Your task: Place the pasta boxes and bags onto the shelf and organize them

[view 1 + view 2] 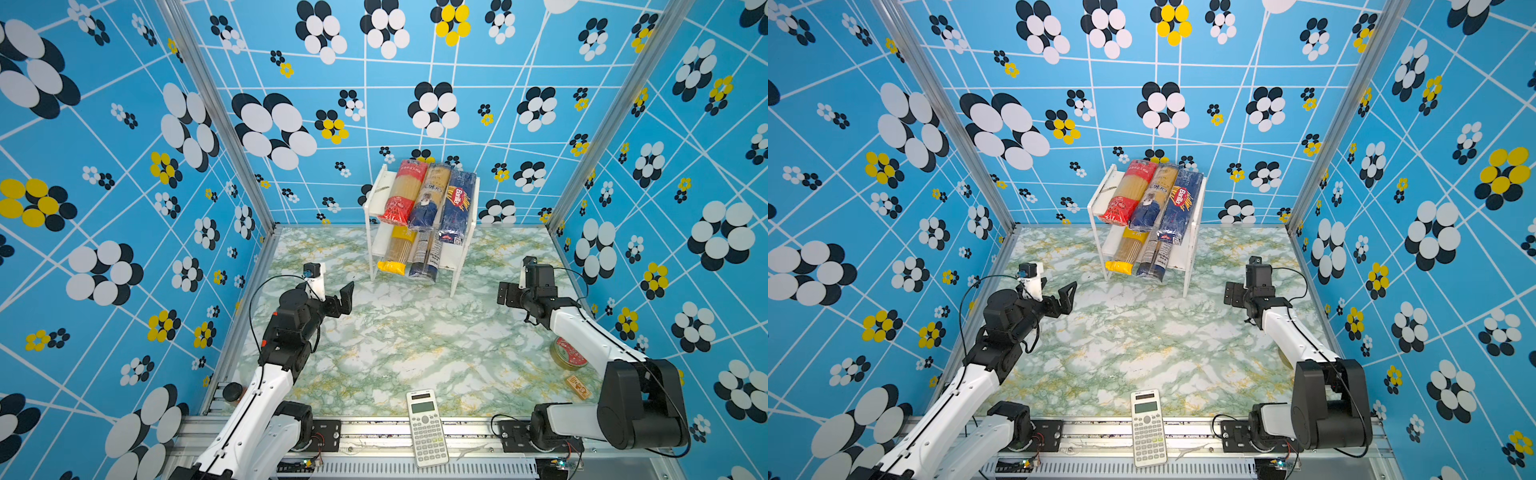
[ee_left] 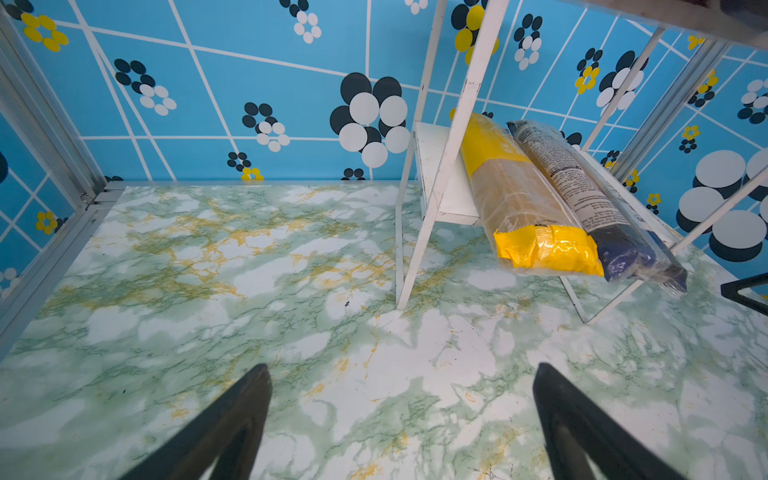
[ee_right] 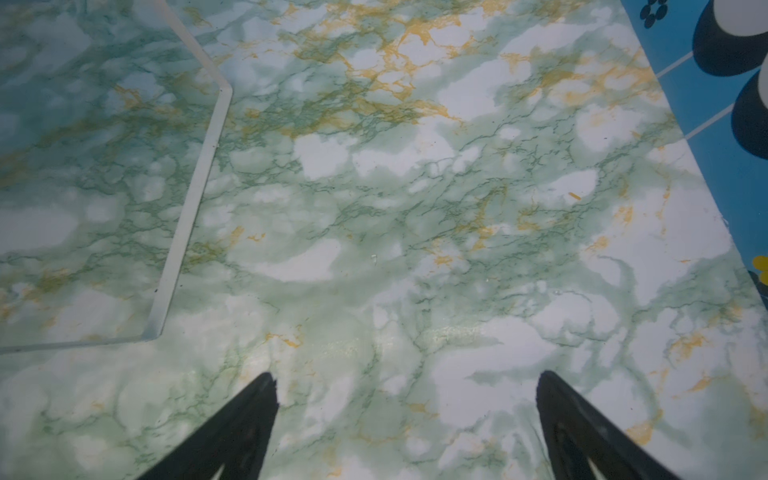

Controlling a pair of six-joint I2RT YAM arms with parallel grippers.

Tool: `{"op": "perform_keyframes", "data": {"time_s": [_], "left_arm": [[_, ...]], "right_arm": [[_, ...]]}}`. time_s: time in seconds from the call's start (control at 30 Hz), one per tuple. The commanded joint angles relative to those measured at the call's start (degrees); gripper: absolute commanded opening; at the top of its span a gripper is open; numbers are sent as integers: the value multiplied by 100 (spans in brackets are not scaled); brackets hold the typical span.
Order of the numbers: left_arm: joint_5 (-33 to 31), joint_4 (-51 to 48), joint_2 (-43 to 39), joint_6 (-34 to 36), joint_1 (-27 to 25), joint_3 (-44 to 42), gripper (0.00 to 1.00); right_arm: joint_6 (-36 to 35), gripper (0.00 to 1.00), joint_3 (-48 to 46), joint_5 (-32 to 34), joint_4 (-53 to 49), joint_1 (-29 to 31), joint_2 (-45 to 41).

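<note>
Marble-print table (image 1: 415, 353). L gripper (image 1: 347, 297), lower left: jaws wide, empty. Shelf (image 1: 376, 195), centre-back: upper tier has red bag (image 1: 401, 193), navy bag (image 1: 428, 199), Barilla box (image 1: 457, 205) side by side. Lower tier has yellow bag (image 1: 397, 249), 2nd navy bag (image 1: 426, 257). R gripper (image 1: 503, 294), mid-right: jaws wide, empty.

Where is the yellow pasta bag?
In a top view the yellow bag lies on the lower board of the shelf, at its left, beside a navy-ended bag and under the red-ended bag.

The shelf (image 1: 379, 195) is white, the table (image 1: 415, 340) green-gold marbled, the walls (image 1: 332, 79) blue with dotted flowers.
</note>
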Motion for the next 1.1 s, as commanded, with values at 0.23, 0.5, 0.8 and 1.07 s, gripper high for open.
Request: {"op": "perform_keyframes", "data": {"time_s": [0.23,0.5,0.8,1.07], "left_arm": [[506,1288,963,261,719,-308,99],[127,1783,1262,696,814,-642,99],[136,2748,2160,1058,919,-935,99],[311,3678,2844,826,1103,-1065,99]], "right_arm": [[-245,99,-458,-117,1508,-36,189],[-297,99,-590,-81,2055,-44,409],[-305,99,-525,-74,2395,-46,661],[-416,99,-640,10,2720,-58,865]]}}
